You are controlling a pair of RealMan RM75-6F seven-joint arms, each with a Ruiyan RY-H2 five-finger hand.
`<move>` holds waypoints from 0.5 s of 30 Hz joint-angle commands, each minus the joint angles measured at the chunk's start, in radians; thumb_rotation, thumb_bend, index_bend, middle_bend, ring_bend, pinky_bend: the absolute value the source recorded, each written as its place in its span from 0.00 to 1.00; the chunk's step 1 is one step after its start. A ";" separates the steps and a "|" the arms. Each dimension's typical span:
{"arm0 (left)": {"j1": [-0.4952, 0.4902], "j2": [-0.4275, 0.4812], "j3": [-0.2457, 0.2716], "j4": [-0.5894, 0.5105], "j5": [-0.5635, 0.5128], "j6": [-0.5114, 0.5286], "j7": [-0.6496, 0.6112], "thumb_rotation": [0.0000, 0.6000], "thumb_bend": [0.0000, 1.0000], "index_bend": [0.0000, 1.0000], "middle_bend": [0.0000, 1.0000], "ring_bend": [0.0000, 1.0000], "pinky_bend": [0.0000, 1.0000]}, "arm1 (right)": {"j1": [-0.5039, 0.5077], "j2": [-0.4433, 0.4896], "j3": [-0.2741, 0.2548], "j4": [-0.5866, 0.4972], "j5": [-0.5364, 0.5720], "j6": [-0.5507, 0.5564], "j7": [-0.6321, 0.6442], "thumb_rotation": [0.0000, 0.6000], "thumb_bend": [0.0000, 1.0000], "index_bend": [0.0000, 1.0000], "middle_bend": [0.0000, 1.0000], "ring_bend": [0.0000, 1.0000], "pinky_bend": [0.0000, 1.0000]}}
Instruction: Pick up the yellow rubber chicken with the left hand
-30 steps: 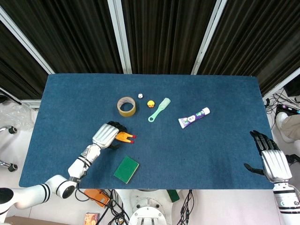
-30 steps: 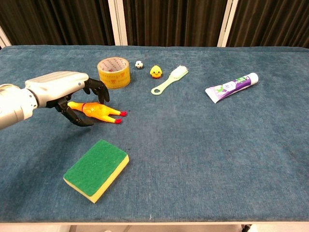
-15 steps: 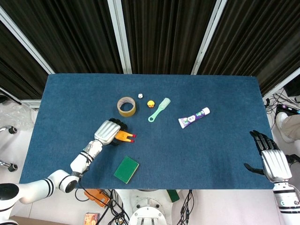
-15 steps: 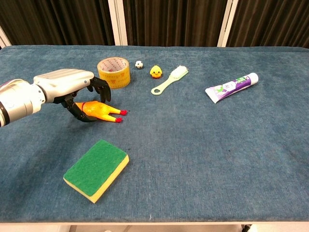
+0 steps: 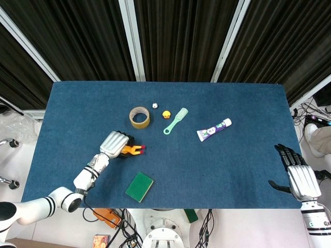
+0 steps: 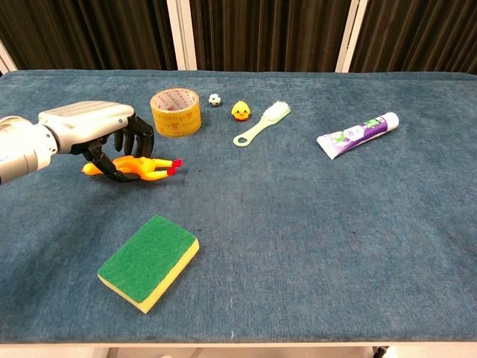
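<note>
Yellow rubber chicken (image 6: 141, 168) lies on the table, left hand's (image 6: 93, 130) fingers (image 6: 134, 138) curled around it.

The left hand (image 5: 115, 143) is covering most of the yellow rubber chicken (image 5: 132, 150) in the head view, leaving only its red-tipped legs showing past the fingers. In the chest view those dark fingers (image 6: 131, 142) are crossing the chicken's middle, so whether they are closing fully around it or only resting on it is staying unclear. The left forearm is running off the left edge there. The right hand (image 5: 299, 175), well right of the chicken, is appearing only in the head view, its wrist cut by the bottom edge. The print on the toothpaste tube (image 6: 356, 135) is too small to read.
</note>
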 commanded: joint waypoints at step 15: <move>0.048 0.351 -0.068 -0.418 0.045 0.217 0.253 1.00 0.42 0.63 0.64 0.50 0.47 | -0.002 0.000 -0.005 -0.001 -0.007 0.003 -0.002 1.00 0.21 0.08 0.13 0.16 0.22</move>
